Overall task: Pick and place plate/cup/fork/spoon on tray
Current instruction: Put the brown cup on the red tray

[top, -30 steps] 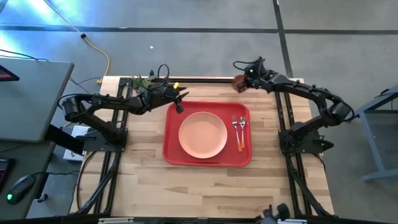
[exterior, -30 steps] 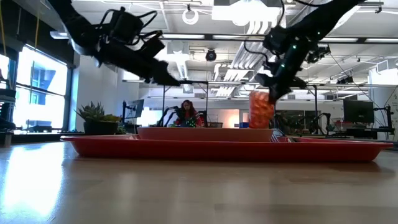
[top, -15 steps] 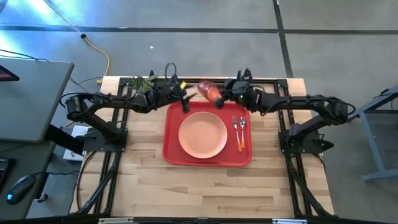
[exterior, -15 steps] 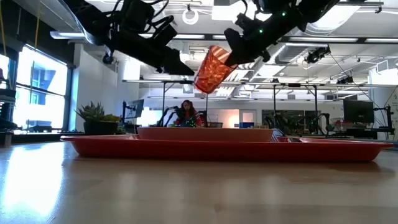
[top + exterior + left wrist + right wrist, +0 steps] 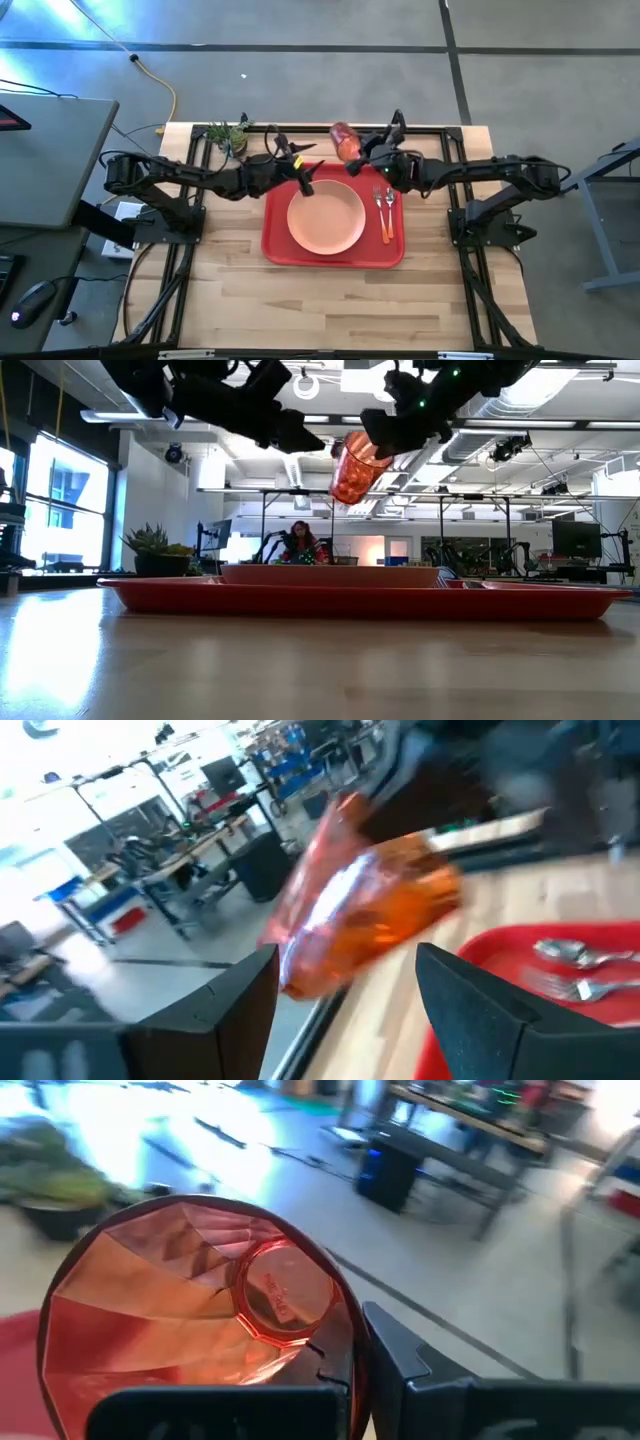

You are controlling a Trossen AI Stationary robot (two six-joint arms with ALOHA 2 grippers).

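The red tray (image 5: 275,235) lies mid-table and bears the peach-pink plate (image 5: 326,216), with the fork (image 5: 379,203) and the spoon (image 5: 389,205) lying at the plate's right. My right gripper (image 5: 358,156) is shut on the orange-red cup (image 5: 343,140), high above the strip of table beyond the tray's far rim. The cup also shows in the low view (image 5: 354,466). My left gripper (image 5: 304,178) is open and empty over the tray's far left part. In the left wrist view the cup (image 5: 365,910) shows beyond its two fingers, untouched. My right gripper holds the cup at its open-mouth end (image 5: 345,1342). One finger (image 5: 405,1355) lies outside the wall; the other is inside the cup's mouth. The fingers come from the table's right. The cup is lifted clear and tilted, base pointing far-left (image 5: 345,488).
A small green potted plant (image 5: 228,133) stands at the table's far left, behind my left arm. Bare wood lies near of the tray (image 5: 330,300). A person sits far off in the room behind the table (image 5: 300,542).
My right gripper has lifted the cup from the table's far right corner, where it stood upright, and has carried it left, tipped onto its side, to beyond the tray's far rim. My left gripper has moved right and toward the near edge, over the tray, and has risen.
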